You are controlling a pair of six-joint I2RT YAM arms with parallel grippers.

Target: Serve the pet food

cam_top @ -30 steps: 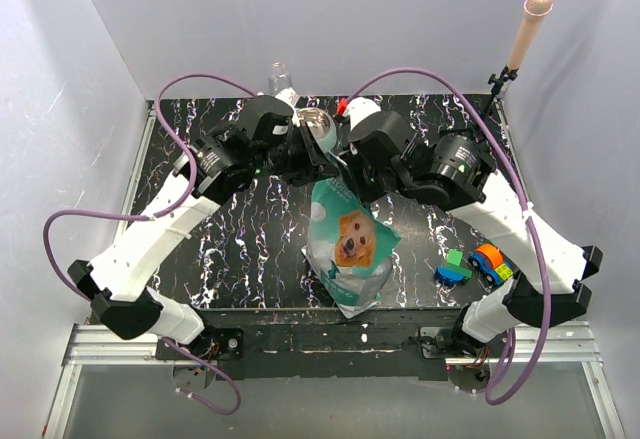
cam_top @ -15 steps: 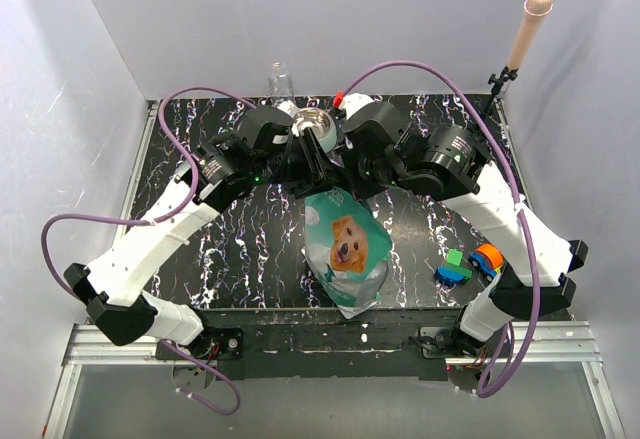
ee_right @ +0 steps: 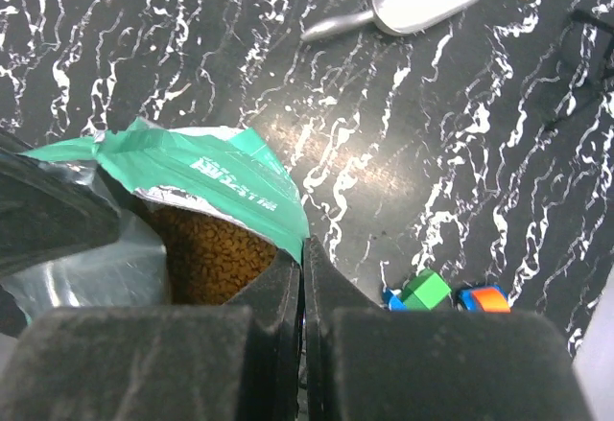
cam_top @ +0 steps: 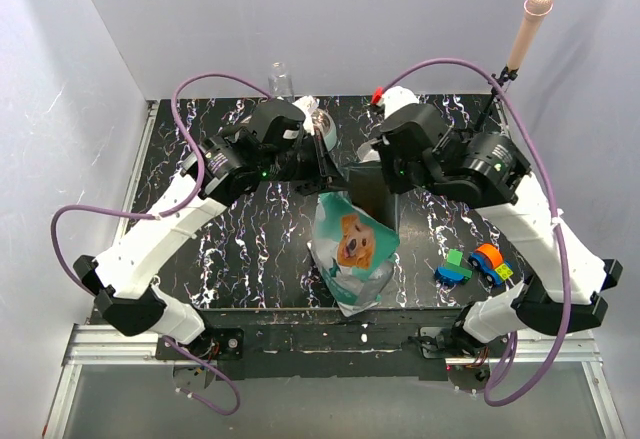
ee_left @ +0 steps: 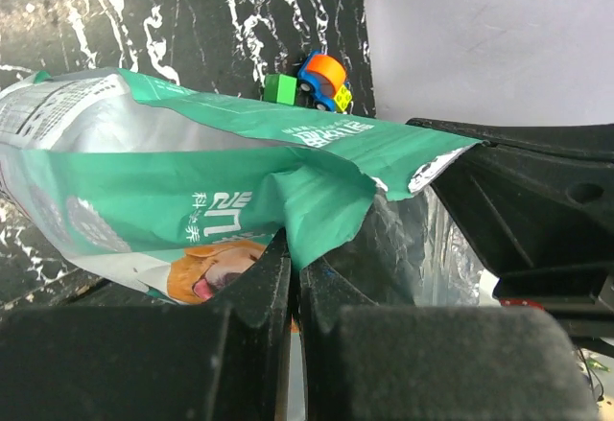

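Note:
The teal-and-white pet food bag (cam_top: 350, 249) with a golden retriever picture stands at the table's front middle, its mouth pulled open. Brown kibble (ee_right: 216, 248) shows inside it in the right wrist view. My left gripper (cam_top: 328, 167) is shut on the left rim of the bag (ee_left: 192, 172), pinching the teal edge between its fingers (ee_left: 259, 287). My right gripper (cam_top: 375, 174) is shut on the opposite rim (ee_right: 240, 186). The grey scoop (ee_right: 413, 4) lies on the table beyond the bag. Part of the steel bowl (cam_top: 320, 127) shows behind my left gripper.
A toy car and coloured blocks (cam_top: 475, 264) sit at the front right, also seen in the left wrist view (ee_left: 317, 78). A clear glass (cam_top: 280, 79) stands at the back edge. A pink-tipped stick on a stand (cam_top: 528, 24) rises at the back right. White walls enclose the table.
Both grippers have moved apart, the right one to the right, and the bag's mouth has spread open between them. The bowl is now more hidden by the left arm.

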